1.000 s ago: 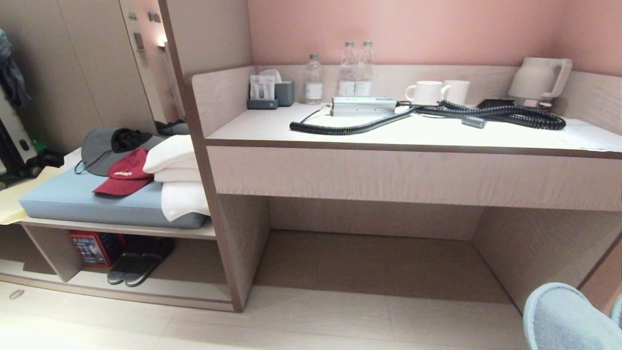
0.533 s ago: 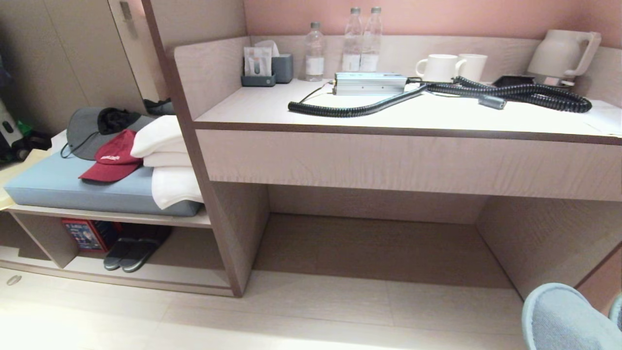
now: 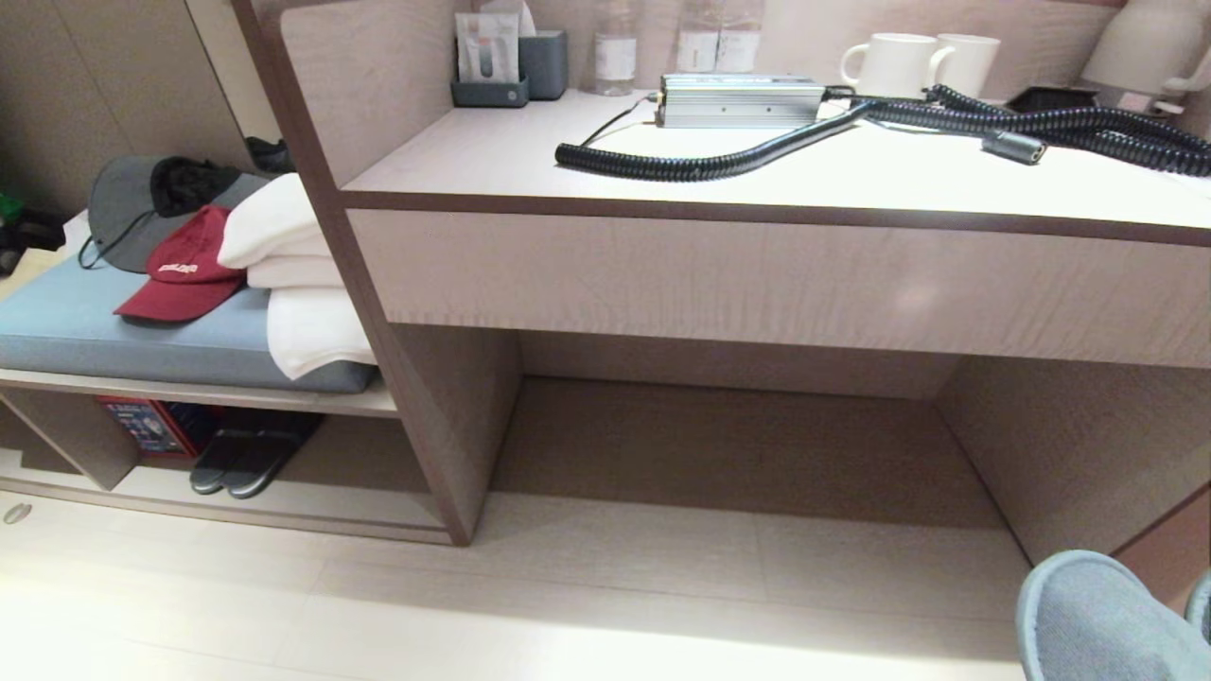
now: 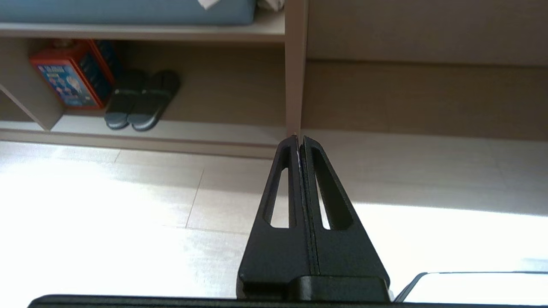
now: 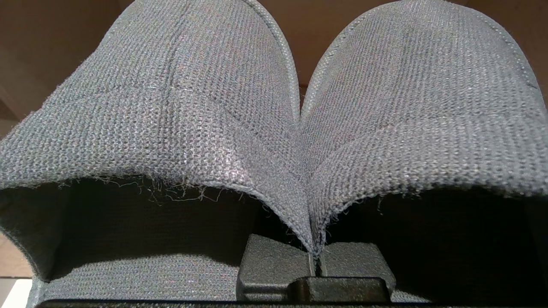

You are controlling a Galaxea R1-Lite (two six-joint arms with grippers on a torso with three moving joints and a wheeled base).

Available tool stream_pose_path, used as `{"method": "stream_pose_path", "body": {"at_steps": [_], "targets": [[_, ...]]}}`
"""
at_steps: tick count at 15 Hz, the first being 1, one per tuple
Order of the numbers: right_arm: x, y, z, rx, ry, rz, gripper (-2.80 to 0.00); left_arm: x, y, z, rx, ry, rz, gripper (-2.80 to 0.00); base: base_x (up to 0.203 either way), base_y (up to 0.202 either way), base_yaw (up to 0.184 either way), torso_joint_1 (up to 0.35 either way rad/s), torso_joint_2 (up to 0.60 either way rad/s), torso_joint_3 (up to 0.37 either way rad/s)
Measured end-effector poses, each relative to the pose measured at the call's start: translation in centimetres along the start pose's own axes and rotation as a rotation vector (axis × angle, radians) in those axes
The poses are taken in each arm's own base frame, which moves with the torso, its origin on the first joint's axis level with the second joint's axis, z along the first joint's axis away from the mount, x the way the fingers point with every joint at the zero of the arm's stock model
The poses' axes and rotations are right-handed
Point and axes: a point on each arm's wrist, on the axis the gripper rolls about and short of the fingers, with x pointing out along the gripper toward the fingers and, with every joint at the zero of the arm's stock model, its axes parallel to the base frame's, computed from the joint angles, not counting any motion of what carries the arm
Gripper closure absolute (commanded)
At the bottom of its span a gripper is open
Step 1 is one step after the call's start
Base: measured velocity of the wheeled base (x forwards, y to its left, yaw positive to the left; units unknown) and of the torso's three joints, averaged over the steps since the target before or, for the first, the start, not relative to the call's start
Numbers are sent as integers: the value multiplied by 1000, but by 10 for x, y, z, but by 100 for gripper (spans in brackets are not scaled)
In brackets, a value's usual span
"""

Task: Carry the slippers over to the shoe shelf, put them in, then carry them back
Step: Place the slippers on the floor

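A pair of grey-blue knitted slippers (image 5: 171, 107) hangs side by side from my right gripper (image 5: 314, 261), which is shut on their pinched inner edges; the toes show at the bottom right of the head view as the slippers (image 3: 1088, 615). The shoe shelf (image 3: 359, 511) is the low open compartment at the lower left, under the cushioned bench, with an upright divider (image 3: 71, 440). A pair of dark slides (image 3: 241, 459) lies inside the shoe shelf (image 4: 214, 132). My left gripper (image 4: 299, 139) is shut and empty, high over the floor, pointing at the shelf's right post.
A red tin (image 4: 68, 72) stands beside the dark slides (image 4: 139, 100). A blue cushion (image 3: 114, 331) with caps and white towels tops the bench. The desk (image 3: 757, 284) carries a black coiled hose, mugs and bottles over a wide recess (image 3: 738, 454).
The whole head view has slid upward as the camera tilted down; more floor shows and the wall is out of frame. The slippers stay in the same corner.
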Motion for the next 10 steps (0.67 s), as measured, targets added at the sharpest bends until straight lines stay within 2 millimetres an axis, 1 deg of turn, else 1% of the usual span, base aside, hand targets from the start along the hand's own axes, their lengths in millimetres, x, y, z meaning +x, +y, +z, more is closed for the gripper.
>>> {"method": "stream_pose_path", "body": {"at_steps": [5, 8, 10], "targets": [[0, 0, 0, 0, 0, 0, 0, 0, 0, 0, 1, -2, -2, 0, 0, 0, 0, 5, 3, -200], [0, 0, 0, 0, 0, 1, 0, 0, 0, 1, -4, -8, -1, 0, -184, 0, 2, 9, 6, -196], [0, 0, 0, -1, -1, 2, 0, 0, 0, 1, -7, -8, -1, 0, -127, 0, -1, 0, 4, -196]]}}
